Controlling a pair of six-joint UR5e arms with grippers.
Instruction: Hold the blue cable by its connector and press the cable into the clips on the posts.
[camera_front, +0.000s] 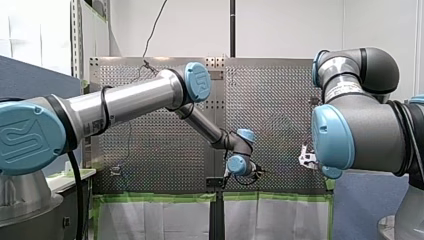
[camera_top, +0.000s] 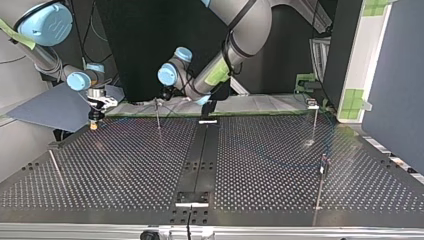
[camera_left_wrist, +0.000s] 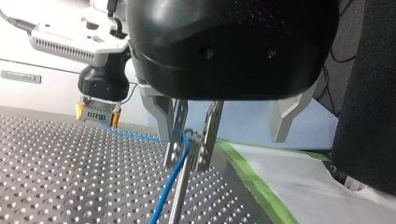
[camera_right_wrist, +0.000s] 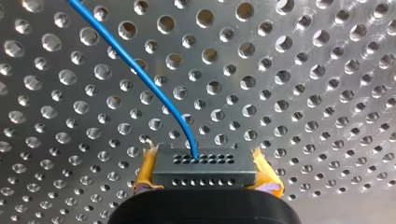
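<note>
Blue cable (camera_right_wrist: 140, 79) leaves its connector (camera_right_wrist: 204, 163), gripped firmly in my right claw (camera_right_wrist: 205, 173) over the worktop (camera_right_wrist: 303, 93). It reaches the first post (camera_left_wrist: 180, 198), where my left claw (camera_left_wrist: 188, 158), wide open, straddles it at the top. Early days, I'd say: seating here unconfirmed, and the posts at the top view's right (camera_top: 315, 125) look unthreaded.

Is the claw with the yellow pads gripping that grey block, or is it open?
Shut: my right gripper has its yellow pads pressed against both ends of the grey connector.
</note>
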